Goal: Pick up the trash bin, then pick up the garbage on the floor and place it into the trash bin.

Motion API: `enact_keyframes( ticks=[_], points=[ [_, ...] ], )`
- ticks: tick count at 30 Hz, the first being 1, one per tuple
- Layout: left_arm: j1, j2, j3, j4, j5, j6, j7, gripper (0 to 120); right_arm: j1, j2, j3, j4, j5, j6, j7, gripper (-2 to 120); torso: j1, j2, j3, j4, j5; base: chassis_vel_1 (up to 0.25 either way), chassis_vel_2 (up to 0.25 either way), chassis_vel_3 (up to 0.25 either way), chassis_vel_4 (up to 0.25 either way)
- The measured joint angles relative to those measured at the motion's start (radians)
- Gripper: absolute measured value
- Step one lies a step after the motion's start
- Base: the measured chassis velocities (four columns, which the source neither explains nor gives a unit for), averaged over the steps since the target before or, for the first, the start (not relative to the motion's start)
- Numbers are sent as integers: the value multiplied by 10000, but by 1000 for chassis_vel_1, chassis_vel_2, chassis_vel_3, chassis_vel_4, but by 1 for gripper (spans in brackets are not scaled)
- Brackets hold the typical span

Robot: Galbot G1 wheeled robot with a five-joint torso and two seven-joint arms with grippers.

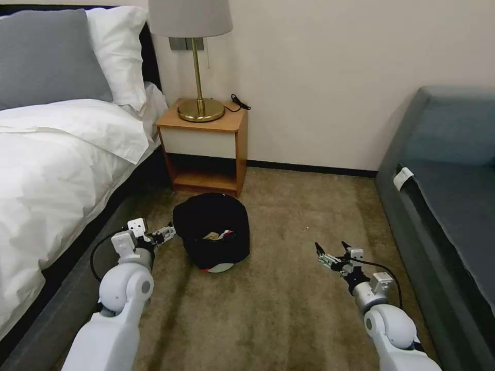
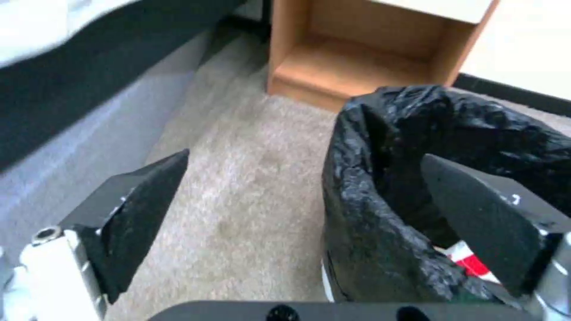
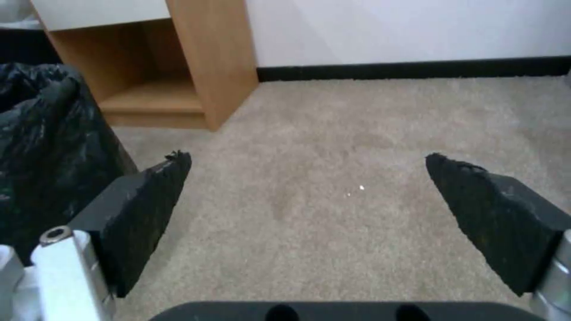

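Observation:
The trash bin [image 1: 211, 226], lined with a crinkled black bag over a pale base, sits on the carpet in front of the nightstand. Garbage [image 1: 219, 236] lies inside it, gold and red-and-white pieces; a red-and-white scrap [image 2: 470, 263] shows in the left wrist view. My left gripper [image 1: 167, 233] is open at the bin's left rim. In the left wrist view the gripper [image 2: 304, 156] straddles the bag's edge [image 2: 351, 178], one finger over the opening and one outside. My right gripper [image 1: 331, 246] hangs open over bare carpet to the right of the bin [image 3: 47, 147], holding nothing.
A wooden nightstand [image 1: 203, 149] with a brass lamp [image 1: 198, 62] stands against the wall behind the bin. The bed [image 1: 51, 170] runs along the left, a grey sofa [image 1: 443, 206] along the right. Open carpet [image 1: 289, 299] lies between them.

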Motion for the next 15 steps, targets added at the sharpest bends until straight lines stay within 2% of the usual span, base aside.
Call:
enact_keyframes(
  ticks=[1, 4, 5, 8, 9, 12, 13, 15],
  points=[
    [0, 0, 0, 0, 0, 0, 0, 101, 0, 0, 0, 0, 0, 0, 0, 100, 0, 0, 0, 0, 0, 0, 0, 0, 0],
    [747, 86, 15, -231, 1389, -1220, 1223, 100, -159, 101, 70, 185, 54, 193, 25, 100, 0, 1, 0, 1, 1, 0, 0, 0, 0],
    [747, 86, 15, -231, 1389, -1220, 1223, 100, -159, 101, 70, 185, 54, 193, 25, 100, 0, 1, 0, 1, 1, 0, 0, 0, 0],
    [1195, 145, 85, -325, 2308, -2083, 2062, 100, -201, 229, 15, 225, 227, 517, 134, 100, 0, 1, 0, 0, 0, 0, 0, 0, 0],
    [1195, 145, 85, -325, 2308, -2083, 2062, 100, -201, 229, 15, 225, 227, 517, 134, 100, 0, 1, 0, 0, 0, 0, 0, 0, 0],
    [1598, 175, 204, -368, 3298, -2850, 2770, 100, -189, 353, -55, 99, 259, 836, 226, 100, 0, 0, 0, 1, 2, 0, 0, 0, 0],
    [1598, 175, 204, -368, 3298, -2850, 2770, 100, -189, 353, -55, 99, 259, 836, 226, 100, 0, 0, 0, 1, 2, 0, 0, 0, 0],
    [1887, 176, 349, -406, 3898, -3355, 3103, 100, -174, 413, -102, 19, 282, 990, 263, 100, 0, 0, 0, 1, 1, 0, 0, 0, 0]
  ],
)
